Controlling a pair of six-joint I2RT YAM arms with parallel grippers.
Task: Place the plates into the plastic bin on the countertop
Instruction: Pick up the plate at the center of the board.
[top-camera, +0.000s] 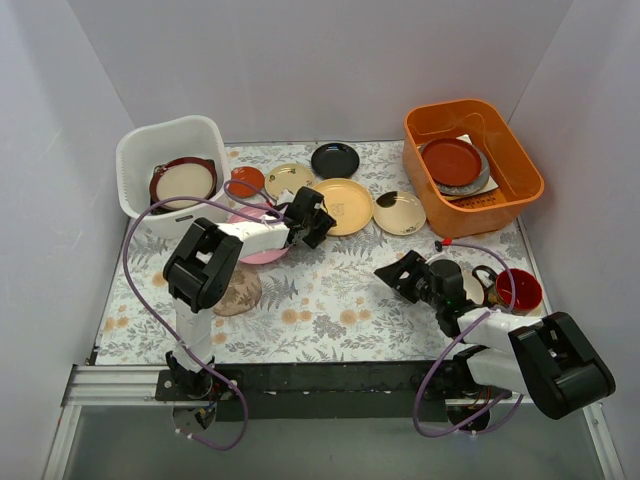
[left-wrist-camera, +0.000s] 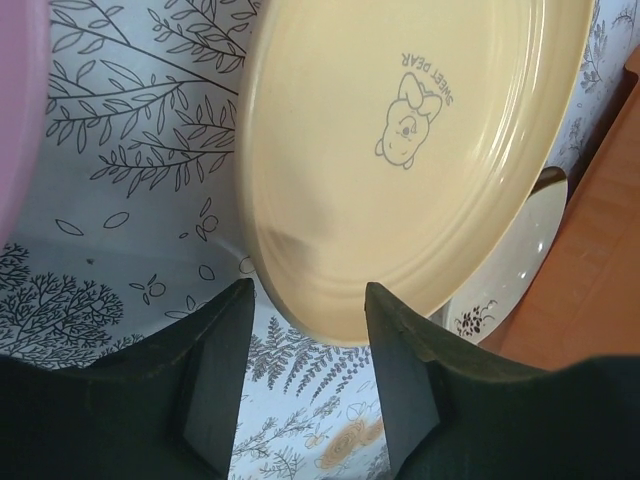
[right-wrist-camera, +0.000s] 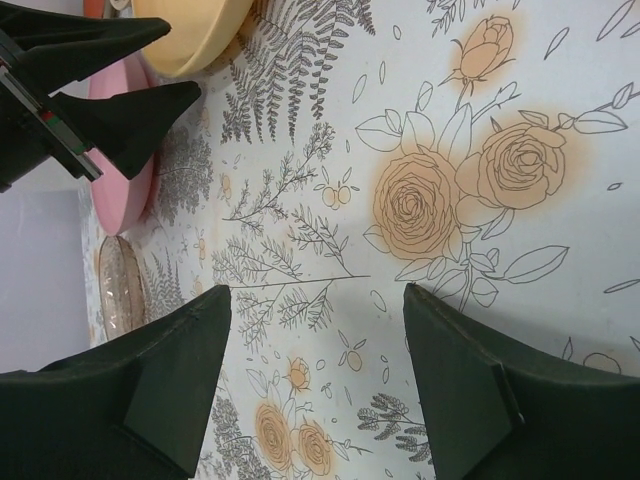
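The white plastic bin (top-camera: 135, 160) stands at the back left and holds a red-rimmed cream plate (top-camera: 183, 184). On the countertop (top-camera: 330, 300) lie an orange-red plate (top-camera: 245, 181), a beige plate (top-camera: 289, 179), a black plate (top-camera: 335, 159), a yellow plate (top-camera: 345, 207), a cream floral plate (top-camera: 400, 213), a pink plate (top-camera: 262, 254) and a brownish floral plate (top-camera: 238, 291). My left gripper (top-camera: 315, 215) is open at the yellow plate's left edge. In the left wrist view the yellow plate's (left-wrist-camera: 400, 150) rim reaches between the fingertips of the left gripper (left-wrist-camera: 308, 300). My right gripper (top-camera: 395, 275) is open and empty over the bare countertop (right-wrist-camera: 317, 300).
An orange tub (top-camera: 510, 150) at the back right holds a red plate (top-camera: 452, 160) on a grey one. A red mug (top-camera: 521, 291) stands by the right arm. The pink plate (left-wrist-camera: 15, 100) and the cream floral plate (left-wrist-camera: 510, 270) flank the left gripper.
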